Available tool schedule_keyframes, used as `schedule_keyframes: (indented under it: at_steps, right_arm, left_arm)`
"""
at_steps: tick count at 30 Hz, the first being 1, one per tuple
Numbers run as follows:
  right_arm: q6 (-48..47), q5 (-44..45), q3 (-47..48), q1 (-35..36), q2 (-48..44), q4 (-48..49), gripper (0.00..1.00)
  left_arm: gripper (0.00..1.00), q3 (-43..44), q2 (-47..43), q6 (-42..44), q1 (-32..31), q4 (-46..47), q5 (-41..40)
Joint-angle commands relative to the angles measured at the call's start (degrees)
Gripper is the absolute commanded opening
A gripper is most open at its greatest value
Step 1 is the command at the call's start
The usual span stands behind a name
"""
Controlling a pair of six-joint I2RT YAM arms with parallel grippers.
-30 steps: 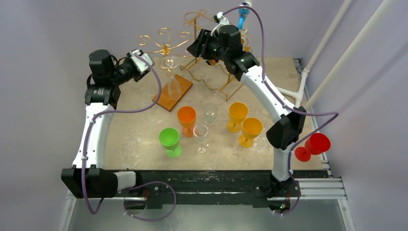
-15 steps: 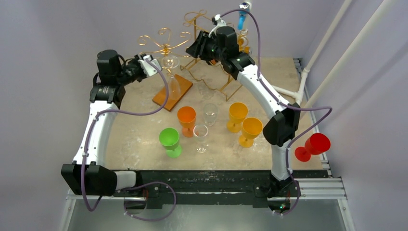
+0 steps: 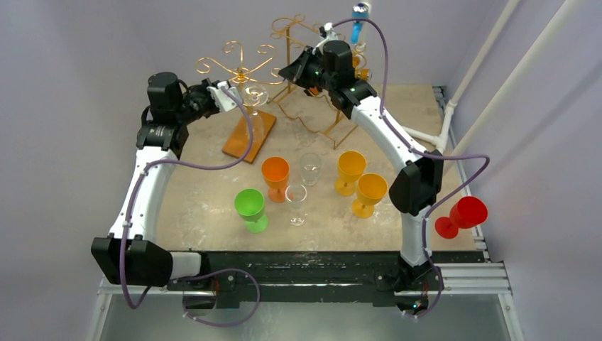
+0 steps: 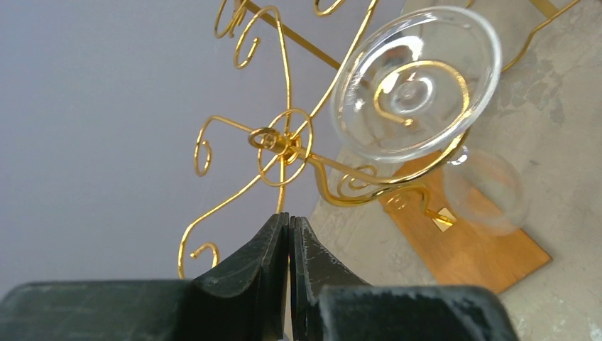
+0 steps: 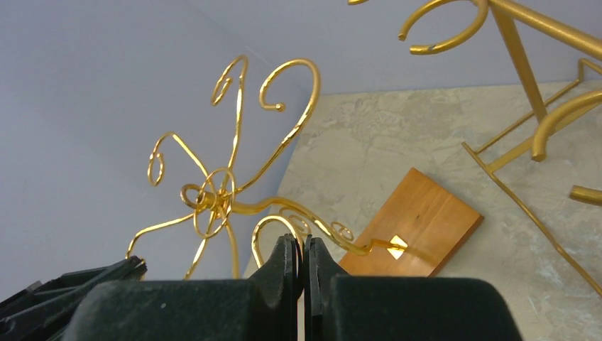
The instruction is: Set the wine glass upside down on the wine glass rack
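A clear wine glass (image 3: 254, 106) hangs upside down on the gold wire wine glass rack (image 3: 238, 65). Its foot (image 4: 415, 85) rests on a rack arm and its bowl (image 4: 486, 192) hangs below, above the rack's wooden base (image 4: 483, 256). My left gripper (image 3: 231, 98) is just left of the glass, shut (image 4: 289, 219), with a thin rack wire running down to its tip. My right gripper (image 3: 289, 72) sits right of the rack, shut (image 5: 304, 241), a gold loop of the rack (image 5: 213, 202) touching its tip. I cannot tell whether either pinches wire.
A second, larger gold rack (image 3: 312, 106) stands at the back with a blue glass (image 3: 357, 28) on top. In front stand orange (image 3: 275, 174), green (image 3: 250, 207) and two yellow cups (image 3: 351, 169), and two clear glasses (image 3: 310, 167). A red glass (image 3: 461, 215) stands near the right edge.
Both grippers moved only slightly and closed. The rack's top scrolls shifted slightly left.
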Motion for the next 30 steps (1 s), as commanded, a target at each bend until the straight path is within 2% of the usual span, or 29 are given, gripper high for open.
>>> schedule_keyframes:
  at_steps: [1, 9, 17, 24, 27, 30]
  right_arm:
    - [-1.23, -1.01, -3.26, 0.17, -3.17, 3.65, 0.00]
    - [-0.12, -1.07, -7.19, 1.31, -5.79, 4.59, 0.04]
    - [-0.33, 1.53, -2.49, 4.07, -5.71, 0.87, 0.08]
    - [3.20, 6.15, -7.18, 5.62, -8.26, 1.85, 0.08]
    - [4.79, 7.20, -6.36, 5.66, -7.51, 0.50, 0.09]
    - [5.13, 6.64, -4.65, 5.54, -6.09, -0.58, 0.09]
  left_arm:
    - [0.09, 0.88, 1.47, 0.60, -0.29, 2.68, -3.48]
    - [0.07, 1.68, 2.95, 0.92, -0.26, 2.31, -6.41]
    - [0.04, 1.63, 3.88, 0.44, -0.28, 3.33, -7.18]
    - [0.03, 3.47, 6.38, -1.12, -0.26, 4.63, -8.30]
    - [0.10, 5.59, 6.69, -3.11, -0.26, 3.88, -8.08]
    - [0.29, 8.88, 6.54, -4.20, -0.26, 0.63, -7.76]
